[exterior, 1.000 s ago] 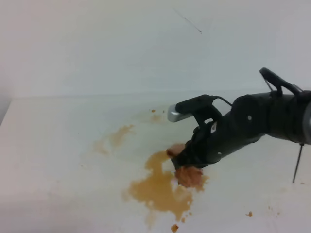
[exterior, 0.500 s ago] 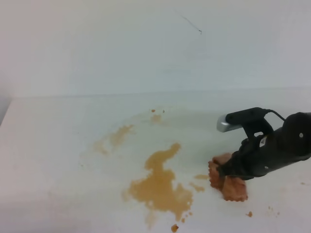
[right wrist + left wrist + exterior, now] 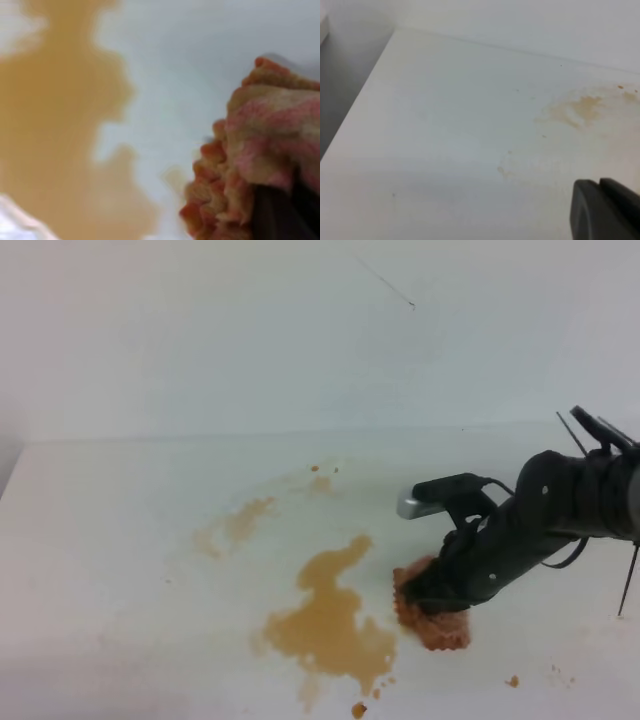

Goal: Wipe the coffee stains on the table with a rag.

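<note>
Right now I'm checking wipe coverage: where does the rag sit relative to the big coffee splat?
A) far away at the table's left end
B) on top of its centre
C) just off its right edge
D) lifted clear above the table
C: the rag, under the right gripper, lies on the table beside the large coffee stain's right edge.

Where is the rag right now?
In the exterior high view, the rag sits on the table, right of center, under the right gripper, just right of the big coffee stain.

Soft even light, glossy table faintly shaded at near edge, right wrist view blurred close-up
</note>
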Robot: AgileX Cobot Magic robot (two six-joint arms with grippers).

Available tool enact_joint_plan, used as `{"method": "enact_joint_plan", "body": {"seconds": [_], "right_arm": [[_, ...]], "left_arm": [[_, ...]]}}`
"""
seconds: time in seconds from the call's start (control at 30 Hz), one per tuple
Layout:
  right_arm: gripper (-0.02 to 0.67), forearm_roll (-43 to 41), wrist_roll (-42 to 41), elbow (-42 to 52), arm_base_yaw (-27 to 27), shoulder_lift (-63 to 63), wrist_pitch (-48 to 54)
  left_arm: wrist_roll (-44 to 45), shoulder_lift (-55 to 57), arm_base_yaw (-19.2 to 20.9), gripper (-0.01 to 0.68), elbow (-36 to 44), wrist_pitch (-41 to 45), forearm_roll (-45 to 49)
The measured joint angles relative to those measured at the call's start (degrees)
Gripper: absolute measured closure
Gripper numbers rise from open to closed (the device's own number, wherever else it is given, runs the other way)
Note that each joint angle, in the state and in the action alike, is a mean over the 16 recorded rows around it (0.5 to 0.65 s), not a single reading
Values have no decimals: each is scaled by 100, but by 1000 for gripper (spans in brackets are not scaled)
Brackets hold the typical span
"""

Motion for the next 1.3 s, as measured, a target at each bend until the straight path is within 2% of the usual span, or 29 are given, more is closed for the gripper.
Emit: {"method": "enact_joint_plan", "body": {"seconds": [0.3, 0.67, 1.03, 1.3], "right_arm": [[650, 710, -531, -309, 584, 281, 435], [651, 1142, -572, -315, 1407, 293, 448], [651, 1226, -589, -444, 1596, 77, 277], [651, 1110, -665, -988, 1630, -180, 716]], "left_arm": [[0, 0, 0, 672, 0, 0, 0], [0, 0, 0, 672, 14, -6, 0], [0, 0, 0, 672, 14, -6, 0], [0, 0, 0, 672, 14, -7, 0]]}}
